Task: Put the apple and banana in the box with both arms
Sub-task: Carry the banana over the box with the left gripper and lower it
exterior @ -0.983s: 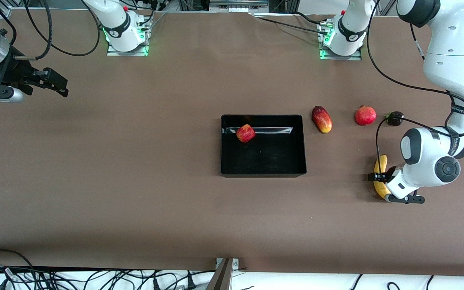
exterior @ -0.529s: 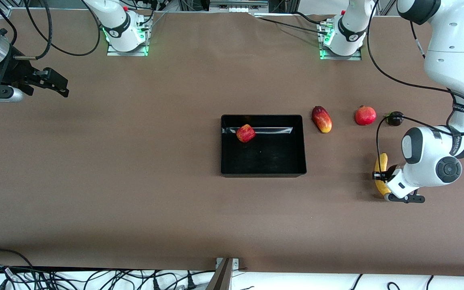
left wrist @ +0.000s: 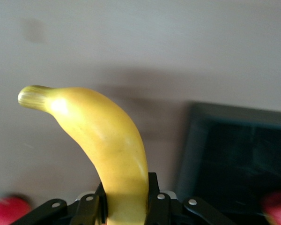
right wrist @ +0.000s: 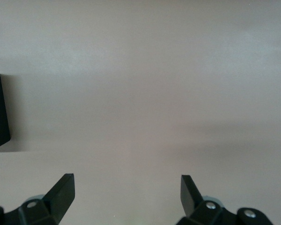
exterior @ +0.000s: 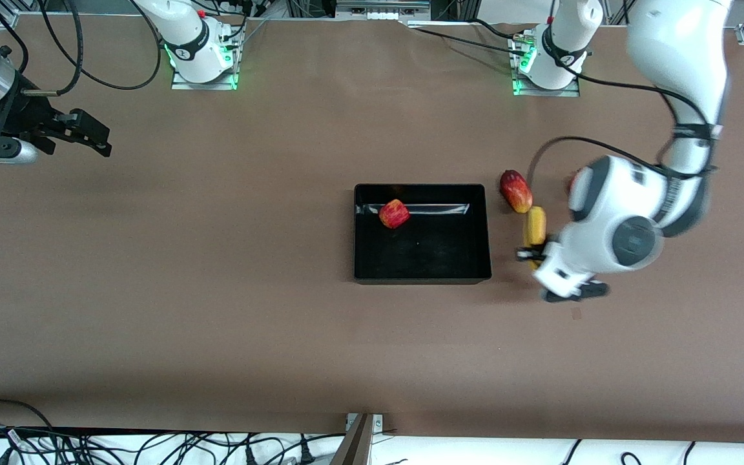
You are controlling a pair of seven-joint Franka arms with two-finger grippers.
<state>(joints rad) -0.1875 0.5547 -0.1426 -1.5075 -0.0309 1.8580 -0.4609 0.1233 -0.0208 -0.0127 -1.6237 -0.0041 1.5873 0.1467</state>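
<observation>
The red apple [exterior: 394,214] lies in the black box [exterior: 478,194], by the wall nearest the robots' bases. My left gripper [exterior: 529,255] is shut on the yellow banana [exterior: 535,226] and holds it in the air over the table beside the box, toward the left arm's end. In the left wrist view the banana [left wrist: 107,140] rises from between the fingers [left wrist: 152,197], with the box [left wrist: 210,122] beside it. My right gripper [exterior: 94,137] is open and empty, waiting over the table at the right arm's end; it shows in the right wrist view [right wrist: 126,187].
A red-yellow mango [exterior: 515,190] lies beside the box, close to the banana's upper end. A red pomegranate [exterior: 572,184] is mostly hidden by the left arm. Black cables hang from both arms.
My left gripper has lifted the banana off the table and carried it toward the box, next to the mango. The right arm has not moved.
</observation>
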